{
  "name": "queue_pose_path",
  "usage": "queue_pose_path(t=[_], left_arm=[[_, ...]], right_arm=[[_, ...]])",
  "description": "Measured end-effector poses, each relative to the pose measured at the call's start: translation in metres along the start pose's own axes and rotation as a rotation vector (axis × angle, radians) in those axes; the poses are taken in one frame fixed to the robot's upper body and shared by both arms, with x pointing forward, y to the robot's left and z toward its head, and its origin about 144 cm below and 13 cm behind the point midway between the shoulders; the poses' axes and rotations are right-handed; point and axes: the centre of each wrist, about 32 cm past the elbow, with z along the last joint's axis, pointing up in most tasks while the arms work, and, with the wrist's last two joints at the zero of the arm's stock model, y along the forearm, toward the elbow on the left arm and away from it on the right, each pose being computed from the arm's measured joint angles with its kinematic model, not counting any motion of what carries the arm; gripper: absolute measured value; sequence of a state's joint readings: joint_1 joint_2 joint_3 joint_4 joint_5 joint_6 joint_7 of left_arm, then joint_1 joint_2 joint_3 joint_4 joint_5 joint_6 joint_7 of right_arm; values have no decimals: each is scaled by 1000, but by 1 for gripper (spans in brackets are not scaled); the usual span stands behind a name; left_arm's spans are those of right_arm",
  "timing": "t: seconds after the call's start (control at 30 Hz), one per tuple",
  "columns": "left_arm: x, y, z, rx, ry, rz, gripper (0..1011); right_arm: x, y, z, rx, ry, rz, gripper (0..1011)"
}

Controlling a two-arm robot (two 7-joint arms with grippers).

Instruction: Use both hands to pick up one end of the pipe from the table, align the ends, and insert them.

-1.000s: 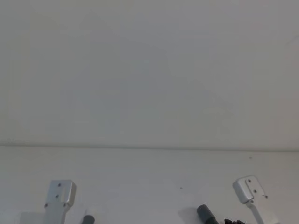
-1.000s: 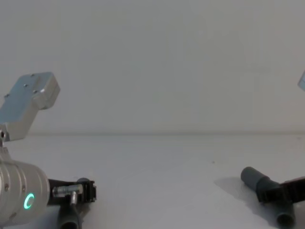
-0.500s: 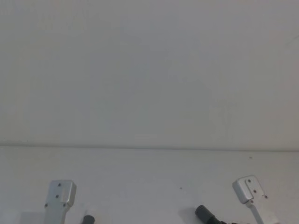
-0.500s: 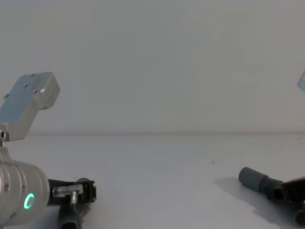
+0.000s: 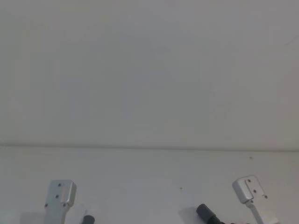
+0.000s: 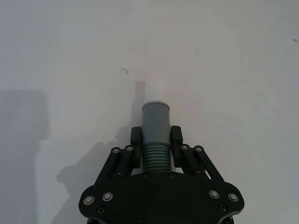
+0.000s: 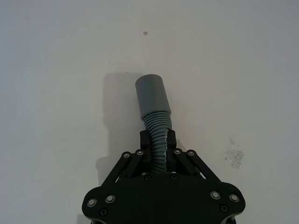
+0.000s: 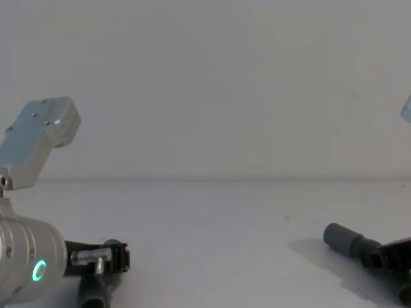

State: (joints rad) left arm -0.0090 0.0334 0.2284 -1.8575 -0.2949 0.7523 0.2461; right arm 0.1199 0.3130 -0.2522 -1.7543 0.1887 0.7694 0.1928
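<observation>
The pipe is in two pieces, one in each gripper. My left gripper (image 6: 155,140) is shut on the ribbed part of one piece, just behind its grey cuff (image 6: 155,121), which ends in a plain grey rim (image 6: 156,89). In the chest view this gripper (image 8: 114,256) sits low at the left with its hose piece (image 8: 95,294) hanging below it. My right gripper (image 7: 158,140) is shut on the ribbed hose (image 7: 158,128) of the other piece. Its smooth grey cuff (image 7: 152,97) sticks out ahead, and in the chest view that cuff (image 8: 343,239) points left, low over the white table (image 8: 212,244).
The table (image 5: 149,182) runs wide and bare between the two arms, up to a plain pale wall behind. Silver arm brackets stand at the left (image 5: 59,196) and right (image 5: 247,190) of the head view. A few small specks mark the surface (image 7: 235,156).
The right gripper has turned its hose piece, so the cuff lies flatter and points more to the left; the piece's other end has moved to the right edge of the chest view. The left arm has not moved.
</observation>
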Motion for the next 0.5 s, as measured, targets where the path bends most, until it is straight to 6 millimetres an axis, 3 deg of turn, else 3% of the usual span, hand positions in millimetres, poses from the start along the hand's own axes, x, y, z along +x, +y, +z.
queue_pose_path(t=[0.5], left_arm=[[0, 0, 0, 0, 0, 0, 339]], right_arm=[[0, 0, 0, 0, 0, 0, 148]])
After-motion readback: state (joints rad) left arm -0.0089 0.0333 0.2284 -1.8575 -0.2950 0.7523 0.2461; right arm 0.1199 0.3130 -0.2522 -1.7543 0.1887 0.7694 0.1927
